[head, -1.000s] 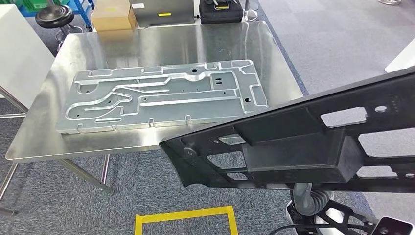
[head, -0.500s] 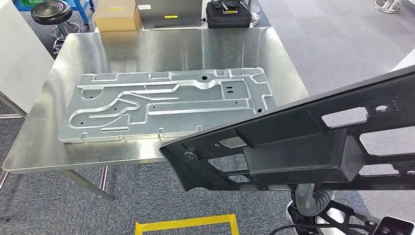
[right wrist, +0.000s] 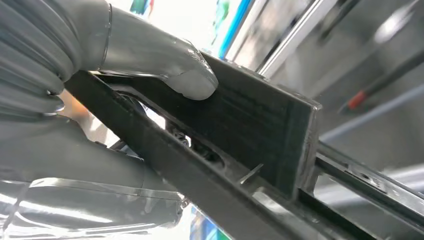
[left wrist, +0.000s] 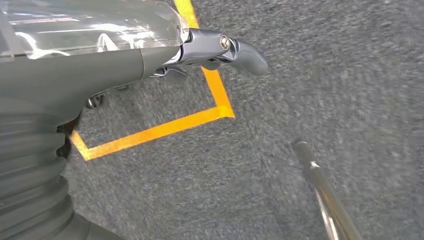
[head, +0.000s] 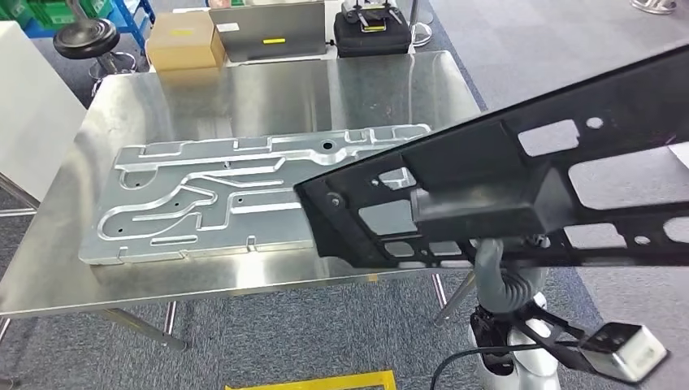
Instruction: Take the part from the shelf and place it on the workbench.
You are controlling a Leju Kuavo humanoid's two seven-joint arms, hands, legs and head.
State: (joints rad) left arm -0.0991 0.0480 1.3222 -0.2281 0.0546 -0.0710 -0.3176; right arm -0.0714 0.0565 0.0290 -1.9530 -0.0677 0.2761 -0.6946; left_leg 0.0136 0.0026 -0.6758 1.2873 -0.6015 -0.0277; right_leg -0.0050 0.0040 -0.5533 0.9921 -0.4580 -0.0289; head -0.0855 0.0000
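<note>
While the part (head: pixel 520 191) hangs over the bench's near right corner, the carry is still under way and the set-down has not begun.

At the left, the left hand (left wrist: pixel 220 50) hangs over the carpet by a yellow floor line, holding nothing, its fingers seemingly apart. The steel bench (head: pixel 268 81) carries a grey plate (head: pixel 203 199) along its middle, reaching almost to the near edge. The part, a long black frame with cut-out windows, a boxy block at its middle and small holes, slants up to the right, its left tip above the plate's right end. The right hand (right wrist: pixel 100 65) grips it, thumb pressed on the block. Next, I judge, it must be lowered level onto bare steel, likely toward the far edge, without knocking the plate.
</note>
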